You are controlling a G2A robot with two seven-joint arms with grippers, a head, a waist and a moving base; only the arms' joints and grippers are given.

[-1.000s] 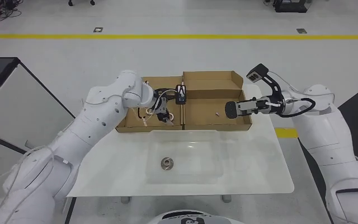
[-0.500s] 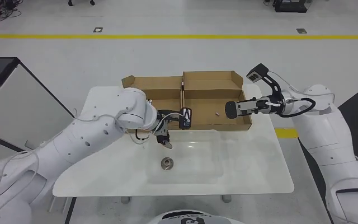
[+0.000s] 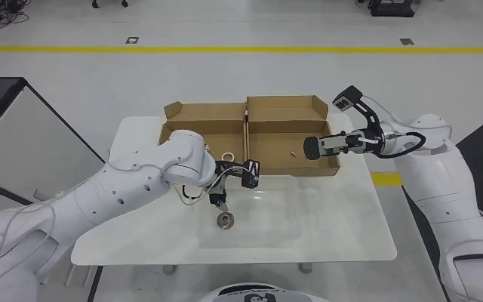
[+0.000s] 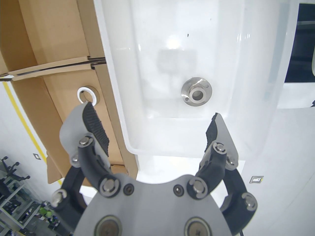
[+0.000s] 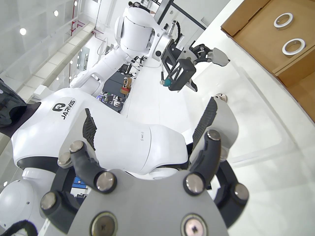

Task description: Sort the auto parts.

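A metal flange (image 3: 225, 220) (image 4: 196, 95) lies alone in the clear plastic tray (image 3: 279, 226) (image 4: 258, 79) in the middle of the table. My left gripper (image 3: 218, 198) (image 4: 150, 114) hangs open just above the tray, close behind the flange, holding nothing. A white ring (image 3: 228, 158) (image 4: 86, 94) lies in the left cardboard box (image 3: 189, 124). The right wrist view has two white rings (image 5: 283, 20) (image 5: 293, 47) in that box. My right gripper (image 3: 309, 147) (image 5: 150, 109) stands open and empty over the right cardboard box (image 3: 287, 113).
The two open cardboard boxes stand side by side at the table's back edge, touching the tray's far rim. A small part (image 3: 292, 152) lies on the right box's floor. Bare white table (image 3: 355, 241) lies right of the tray.
My left gripper has come out of the left box and moved toward the front, ending over the tray by the flange. The right arm has kept still.
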